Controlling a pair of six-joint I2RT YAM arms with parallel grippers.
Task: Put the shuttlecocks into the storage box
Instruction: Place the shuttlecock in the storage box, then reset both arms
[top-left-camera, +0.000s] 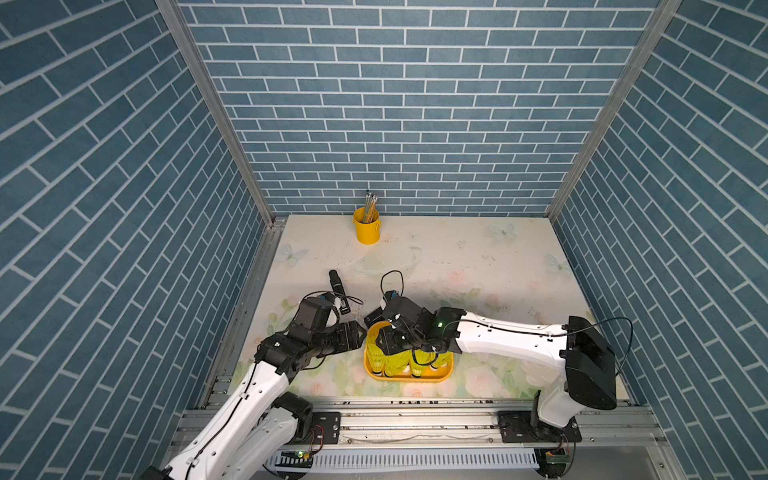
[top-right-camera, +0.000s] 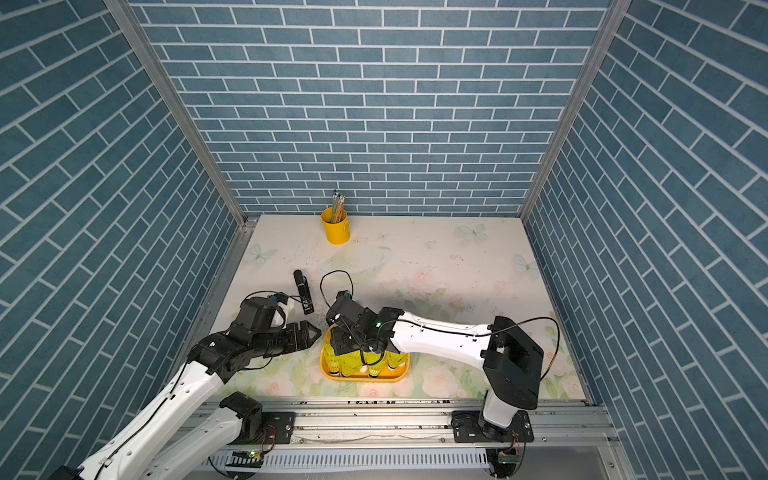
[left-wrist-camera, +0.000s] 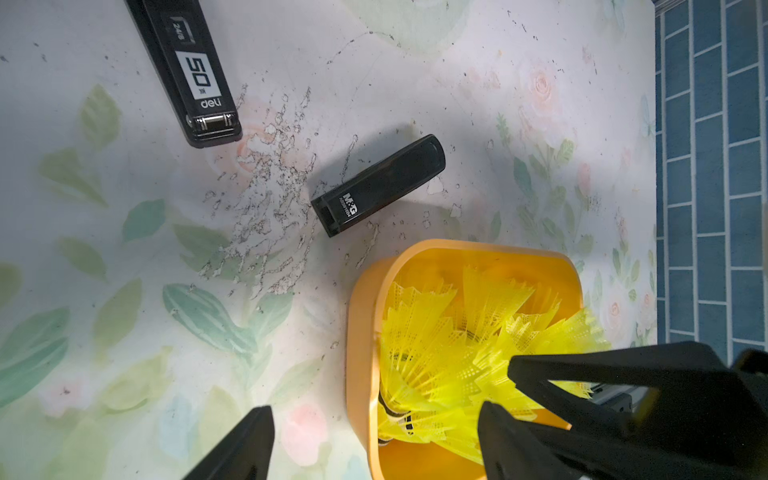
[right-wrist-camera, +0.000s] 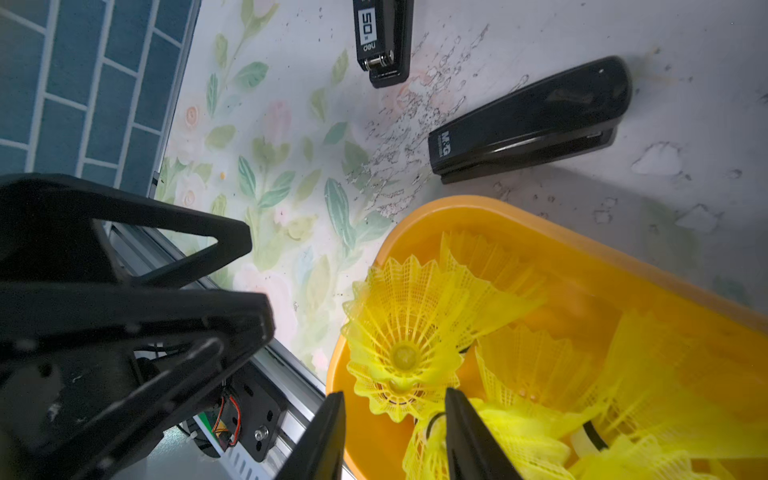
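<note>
Lab robot cell: brick-print wall panels (top-left-camera: 415, 104), aluminium frame (top-left-camera: 415, 419), floral-print tabletop (top-left-camera: 457, 257), 2 rail-mounted arms (top-left-camera: 511, 340).

Only the two black staplers carry print. The long black stapler (left-wrist-camera: 183, 70), left of centre in a top view, reads "24/6" on the body (last digit iffy). Below that it has a white patch w/ a big "50" + a small char I can't make out, then "deli" by the metal end. The shorter black stapler (left-wrist-camera: 378, 185) reads "M&G" in white, w/ a tiny code under it, approx "ABS91…", too small to be sure.
</note>
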